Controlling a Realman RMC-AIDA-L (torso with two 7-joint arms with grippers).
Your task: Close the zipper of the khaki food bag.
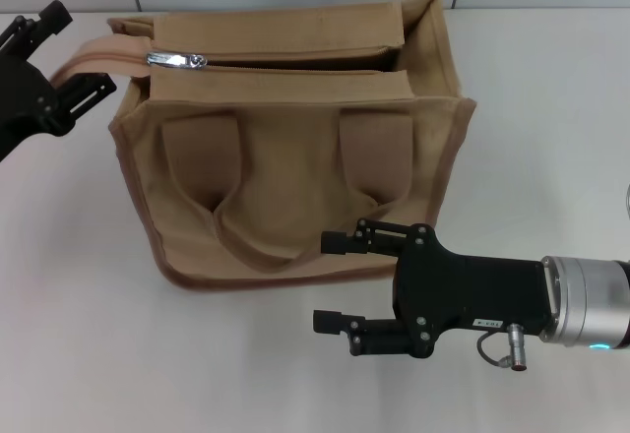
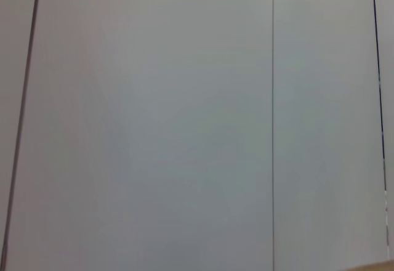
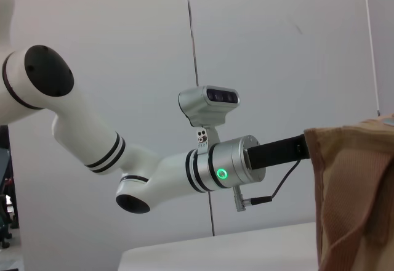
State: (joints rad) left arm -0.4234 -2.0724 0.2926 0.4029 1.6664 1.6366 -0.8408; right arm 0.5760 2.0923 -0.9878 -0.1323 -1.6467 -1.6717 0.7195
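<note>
On the white table (image 1: 551, 108), the khaki bag (image 1: 295, 157) fills centre frame, zipper (image 1: 177, 60) slider upper left, mouth gaping, contents hidden. My right gripper (image 1: 335, 281) spread at its front; left gripper (image 1: 69, 49) spread beside the slider end.

White table (image 1: 551, 108), grey panelled wall (image 2: 154, 129)

So the boxy khaki canvas food bag (image 1: 295, 148) sits on the white bench (image 1: 532, 108), a bit left of centre. Its silver zipper slider (image 1: 176, 60) is at the top's left end. Left gripper (image 1: 61, 59) is beside that end; right gripper (image 1: 340, 283) is in front.
</note>
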